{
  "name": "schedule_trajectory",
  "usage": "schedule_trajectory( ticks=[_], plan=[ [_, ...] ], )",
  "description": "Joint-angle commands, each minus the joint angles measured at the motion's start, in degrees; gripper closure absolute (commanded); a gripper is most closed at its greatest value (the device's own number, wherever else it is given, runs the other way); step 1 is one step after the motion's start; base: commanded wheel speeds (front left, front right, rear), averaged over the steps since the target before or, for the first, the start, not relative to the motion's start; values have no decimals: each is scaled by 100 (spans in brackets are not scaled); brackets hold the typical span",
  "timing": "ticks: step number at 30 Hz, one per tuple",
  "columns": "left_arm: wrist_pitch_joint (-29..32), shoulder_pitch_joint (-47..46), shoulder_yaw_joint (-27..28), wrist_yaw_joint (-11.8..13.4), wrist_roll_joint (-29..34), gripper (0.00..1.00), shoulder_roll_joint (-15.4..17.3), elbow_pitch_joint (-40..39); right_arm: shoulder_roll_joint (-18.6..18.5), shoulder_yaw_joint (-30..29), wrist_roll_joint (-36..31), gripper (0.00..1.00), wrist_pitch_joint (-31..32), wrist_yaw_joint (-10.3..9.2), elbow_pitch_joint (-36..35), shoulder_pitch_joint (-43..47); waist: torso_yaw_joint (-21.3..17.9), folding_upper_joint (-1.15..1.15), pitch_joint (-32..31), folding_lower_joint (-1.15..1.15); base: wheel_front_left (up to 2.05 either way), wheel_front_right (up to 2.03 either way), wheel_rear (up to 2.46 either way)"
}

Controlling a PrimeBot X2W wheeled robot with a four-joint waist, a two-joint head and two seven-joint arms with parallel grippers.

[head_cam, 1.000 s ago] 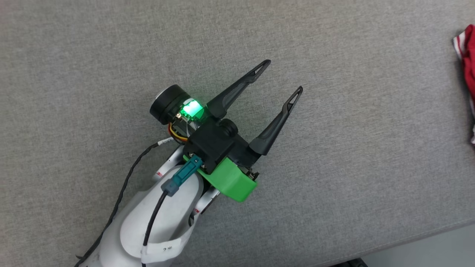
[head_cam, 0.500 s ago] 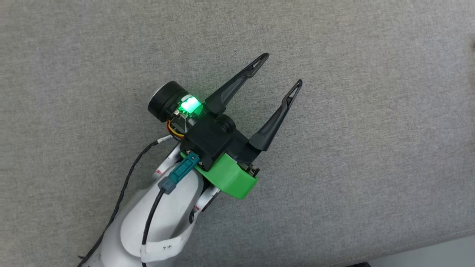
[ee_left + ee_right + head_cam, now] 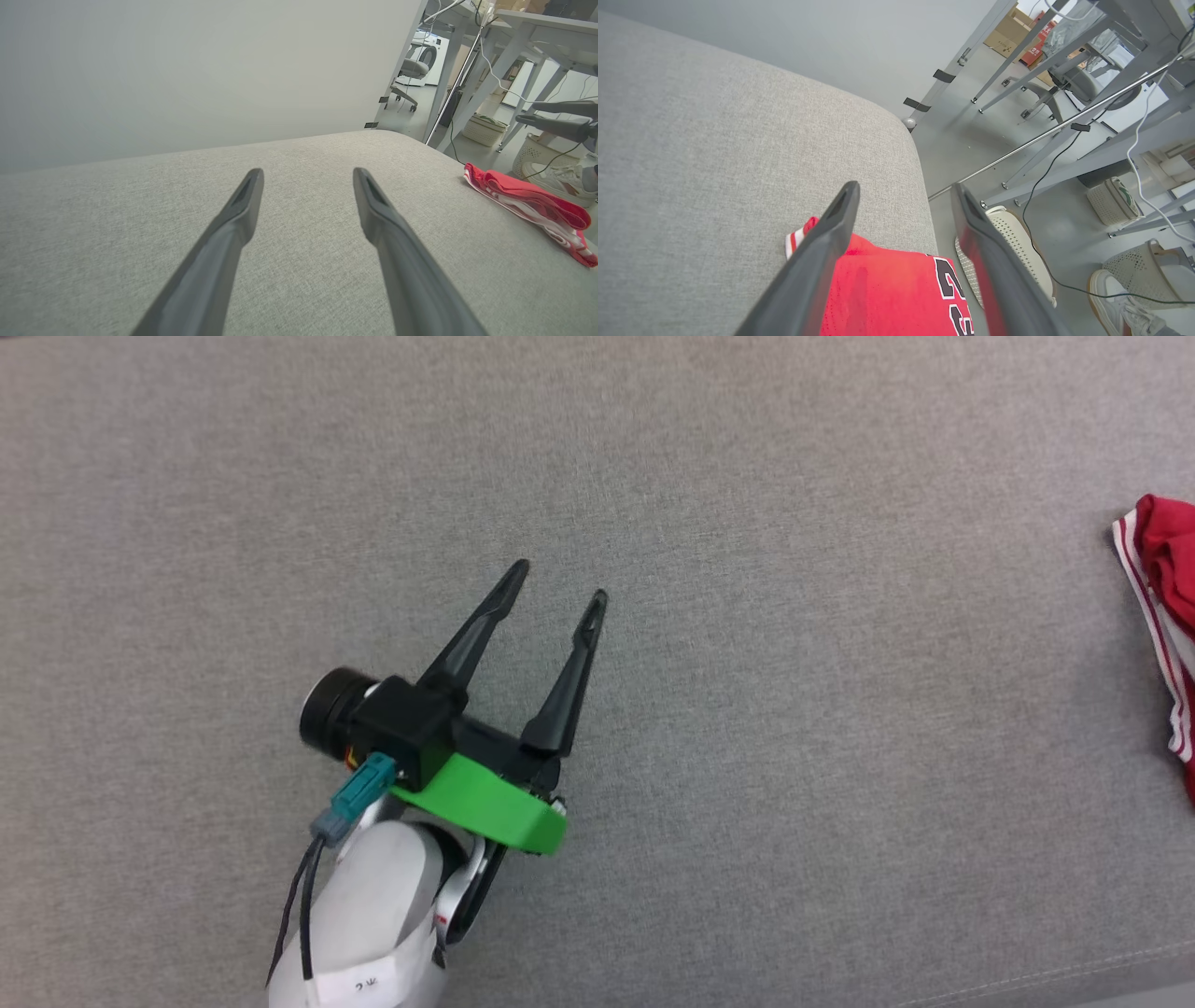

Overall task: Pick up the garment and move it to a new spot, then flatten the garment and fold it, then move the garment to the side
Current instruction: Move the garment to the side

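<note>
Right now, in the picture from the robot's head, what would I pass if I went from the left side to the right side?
left gripper, jaws open → bare grey fabric surface → red-and-white garment at the right edge

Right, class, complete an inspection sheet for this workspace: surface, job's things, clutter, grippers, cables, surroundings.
Surface: grey fabric top, flat.
Job's things: red garment, lying in folded layers near the surface's right end.
Clutter: nothing seen.
Grippers: left gripper open, empty, over bare fabric; right gripper open above the garment, holding nothing.
Cables: black cable along the left forearm; loose cable on the floor.
Surroundings: basket, office chair, shoe.
</note>
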Motion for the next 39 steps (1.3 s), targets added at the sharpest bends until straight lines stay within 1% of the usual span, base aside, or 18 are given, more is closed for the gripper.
schedule_trajectory(
  ticks=[1,3,6,10,14,18,20,22,24,26,30,39],
  plan=[
    [-34,200,167,-13,-43,0,-73,54,246,-123,196,0,11,-11,-203,210,307,0,-945,0,0,0,0],
    [-34,421,401,-10,-57,0,-119,117,584,-275,413,0,49,-11,-570,473,395,0,-1195,0,0,0,0],
    [-34,723,696,-10,-91,0,-182,217,995,-389,591,0,73,-11,-1102,902,505,0,-1501,0,0,0,0],
    [-34,1059,1012,-9,-87,0,-269,348,1719,-736,913,0,59,-11,-1675,1559,715,0,-1832,0,0,0,0],
    [-34,1317,1193,-11,-58,0,-347,372,2136,-786,1056,0,-136,-11,-2007,2149,902,0,-2069,0,0,0,0],
    [-34,1567,1333,-12,2,0,-400,430,2385,-583,1288,0,-473,-11,-2123,2635,1058,0,-2268,0,0,0,0],
    [-34,1669,1398,-13,56,0,-418,445,2392,-339,1242,0,-619,-11,-2121,2840,1101,0,-2327,0,0,0,0],
    [-34,1773,1469,-13,109,0,-443,452,2537,-183,1230,0,-823,-11,-2039,3035,1159,0,-2386,0,0,0,0],
    [-34,1847,1502,-13,160,0,-461,469,2676,-158,1182,0,-1033,-11,-1943,3147,1202,0,-2415,0,0,0,0],
    [-34,1903,1543,-13,185,0,-479,468,2805,-151,1181,0,-1227,-11,-1858,3214,1232,0,-2432,0,0,0,0],
    [-34,1980,1627,-14,256,0,-504,412,2945,-46,999,0,-1544,-11,-1718,3311,1251,0,-2428,0,0,0,0],
    [-34,2080,1734,-8,205,0,-529,300,3137,107,759,0,-1814,-11,-1405,3397,1218,0,-2364,0,0,0,0]
  ],
)
